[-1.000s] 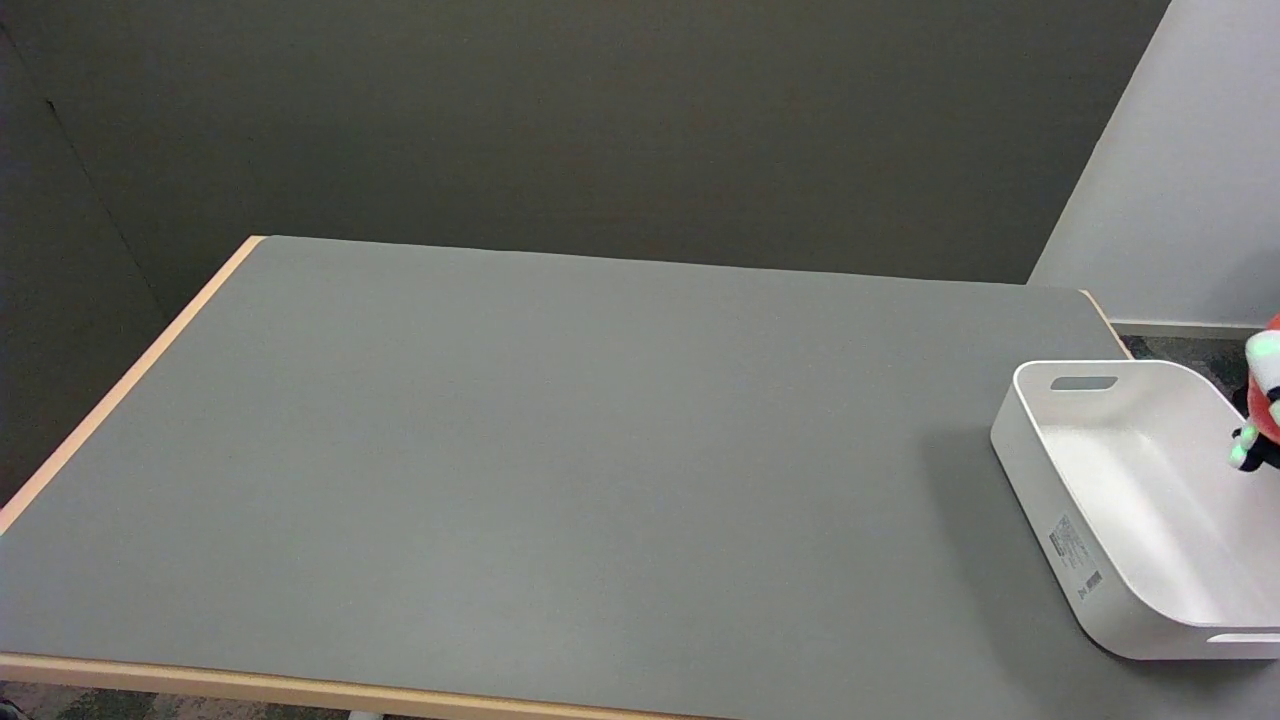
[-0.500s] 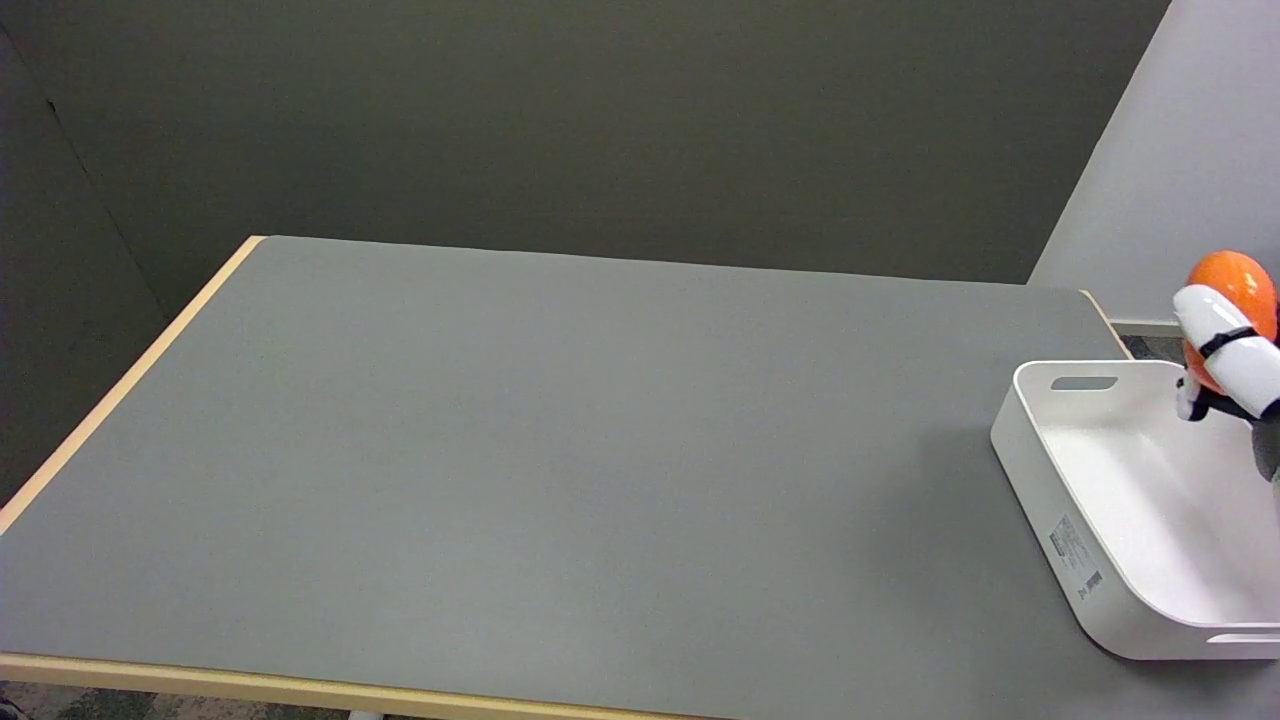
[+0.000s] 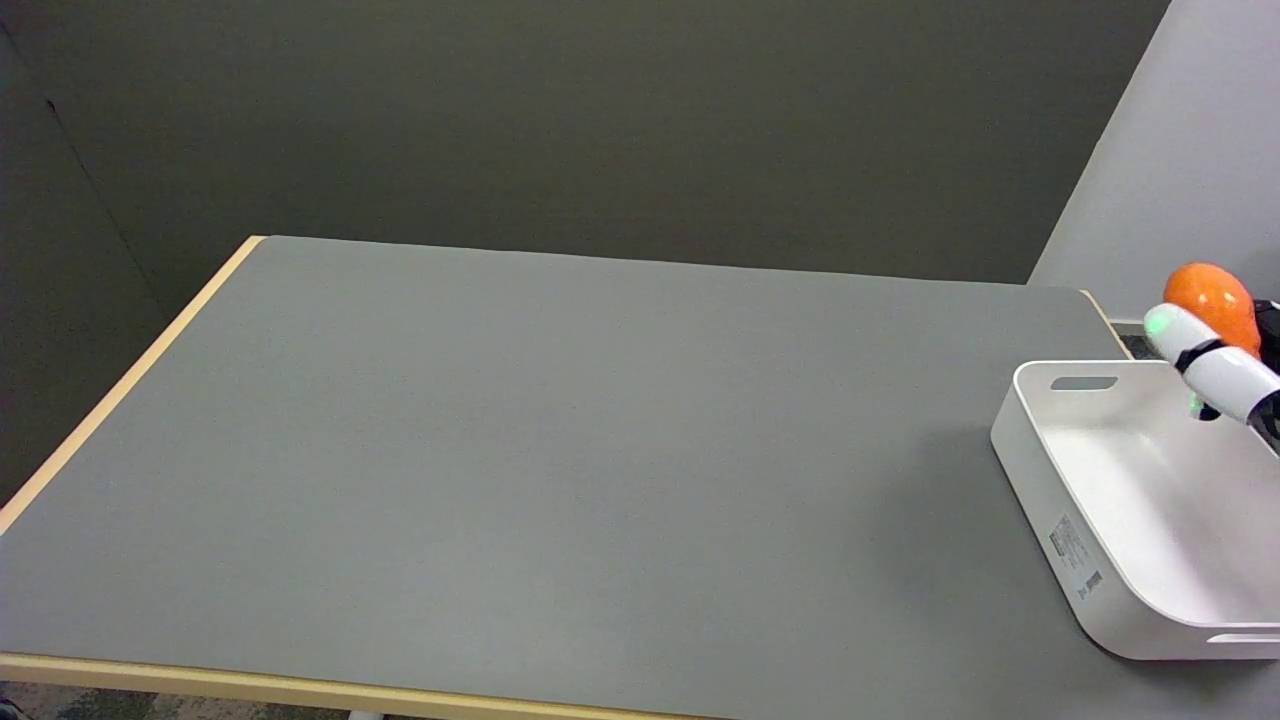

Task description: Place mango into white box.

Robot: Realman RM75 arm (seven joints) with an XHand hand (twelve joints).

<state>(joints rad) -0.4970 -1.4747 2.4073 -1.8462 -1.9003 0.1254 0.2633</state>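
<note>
The white box (image 3: pixel 1140 500) sat at the bench's (image 3: pixel 600 450) right edge, partly cut off by the picture's border, its label facing the near left and its inside bare. Above its far right corner the right hand (image 3: pixel 1215 375) held the mango (image 3: pixel 1205 297), an orange fruit showing above a white finger that crossed in front of it. The fingers were wrapped around the fruit, though most of the hand lay beyond the frame, so how the rest of the grip sat could not be told.

Over the last second the hand had come up from low at the box's right side, where only a sliver of red-orange showed, to a higher place with the mango in plain sight. In the last half second it had shifted a little to the left and the fruit had dropped slightly, with a fingertip now glowing green. That reads as the carry nearly done: the mango hung over or just behind the box's far rim, not yet inside.

Farther back there was only the grey bench top with its pale wood edging, a dark wall behind and a lighter wall to the right. Nothing stood between the mango and the box; the far rim with its handle slot looked like the one thing to clear on the way down.
</note>
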